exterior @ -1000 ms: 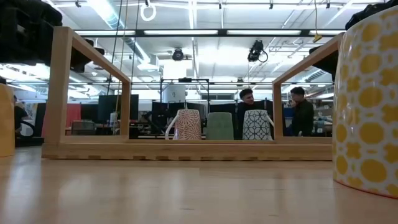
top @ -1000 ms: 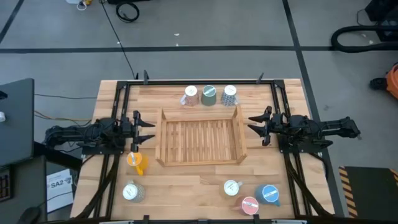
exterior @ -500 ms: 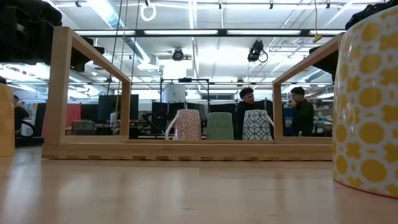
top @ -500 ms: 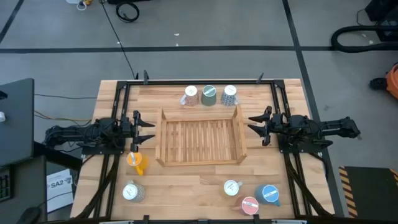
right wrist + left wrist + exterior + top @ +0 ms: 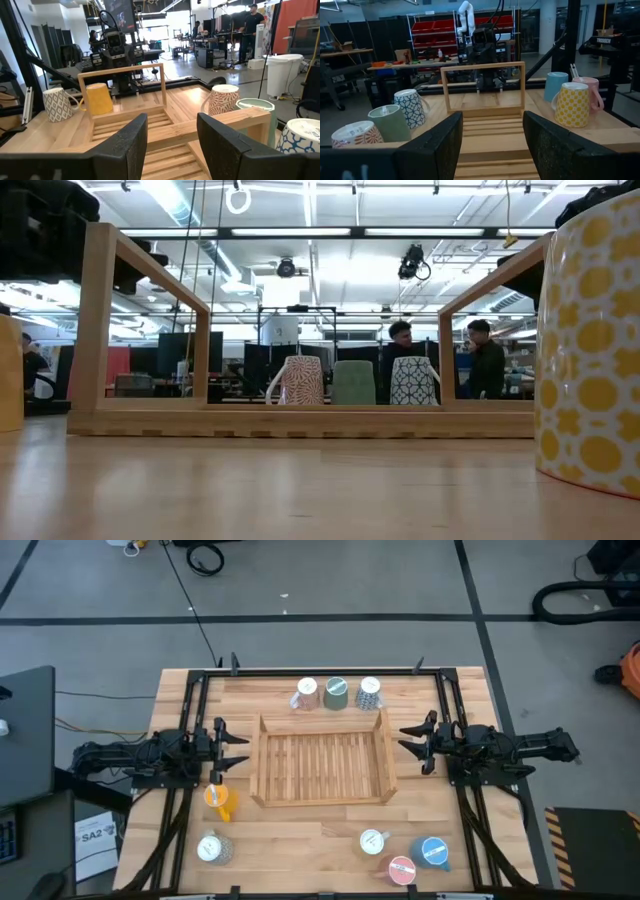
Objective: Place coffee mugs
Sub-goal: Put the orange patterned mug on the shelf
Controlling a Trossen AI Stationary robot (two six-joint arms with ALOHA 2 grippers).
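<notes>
While nothing is held yet, the high view shows where trouble could start. The left gripper (image 5: 232,748) hangs at the tray's (image 5: 322,799) left rim, fingers apart and empty; the right gripper (image 5: 412,743) hangs at the right rim, also apart and empty. Three mugs stand in a row near the table's (image 5: 300,840) far edge: a patterned mug (image 5: 306,693), a green mug (image 5: 336,692) and a blue-patterned mug (image 5: 369,692). An orange mug (image 5: 219,800) sits just below the left gripper, a grey mug (image 5: 211,849) near the front left corner, and a yellow mug (image 5: 373,842), pink mug (image 5: 401,869) and blue mug (image 5: 432,852) cluster near the front right corner. No mug is in the tray. The cluster is tight, so I judge that a reach for one could knock its neighbour over.

From the low view, the yellow mug (image 5: 590,350) stands close at the right, and the far row shows through the tray frame (image 5: 150,330); two people (image 5: 487,358) stand in the room behind. A mug lifted too low could catch the rim.

Through the left wrist view, the fingers (image 5: 432,147) are spread over the slats, with the opposite arm beyond; both arms reaching inward together might collide.

Through the right wrist view, the fingers (image 5: 130,137) likewise stand apart and empty.

Against the earlier frames, nothing on the table has shifted; only a person in the background has moved slightly.
</notes>
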